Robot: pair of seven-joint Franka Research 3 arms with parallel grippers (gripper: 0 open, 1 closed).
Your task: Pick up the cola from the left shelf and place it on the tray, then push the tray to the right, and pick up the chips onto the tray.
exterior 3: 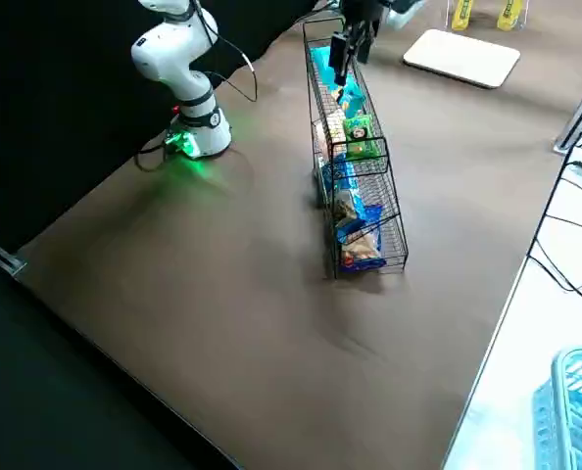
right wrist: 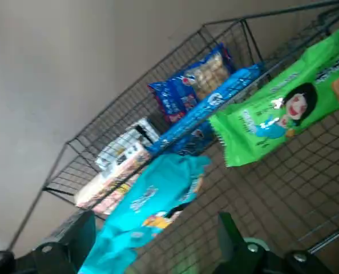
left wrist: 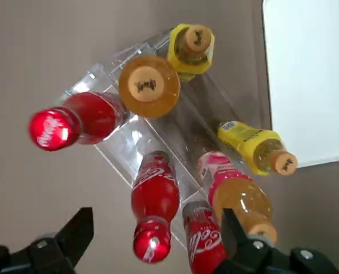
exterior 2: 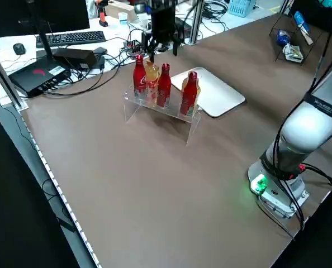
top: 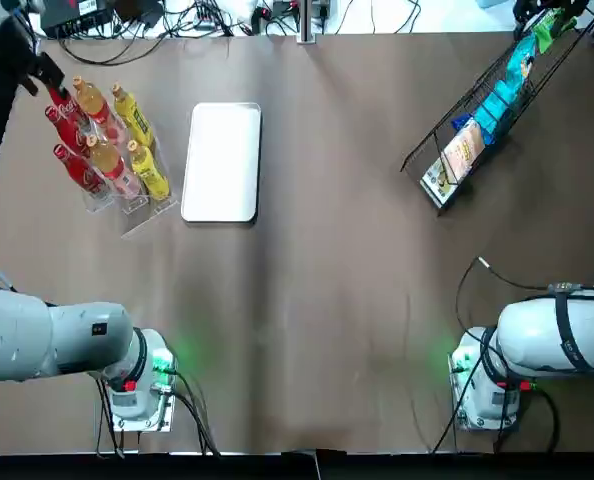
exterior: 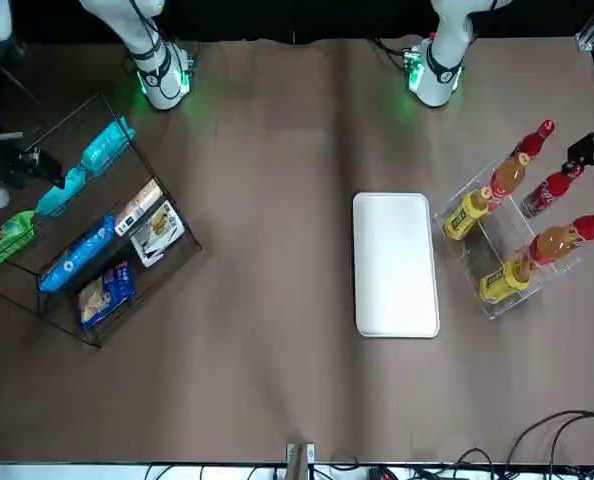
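Red cola (left wrist: 155, 194): just below, between the jaws, cap toward them
Left gripper (left wrist: 155, 224): nearer, spread wide, empty
Right gripper (right wrist: 153, 229): spread, over chips (right wrist: 149, 197)

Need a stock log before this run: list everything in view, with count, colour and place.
red cola bottles: 3, red, in the shelf
amber drink bottles: 2, amber, same shelf
yellow drink bottles: 2, yellow, same shelf, on the tray side
clear plastic shelf: 1, clear, far left of the table
white rectangular tray: 1, white, just right of the shelf
black wire rack: 1, black, far right of the table
snack bags: several, count unclear; green, teal, blue, pale; in the rack
brown table: 1, brown
black cables: several, beyond the far edge
left gripper: 1, black, open above the cola
right gripper: 1, black, open above the rack
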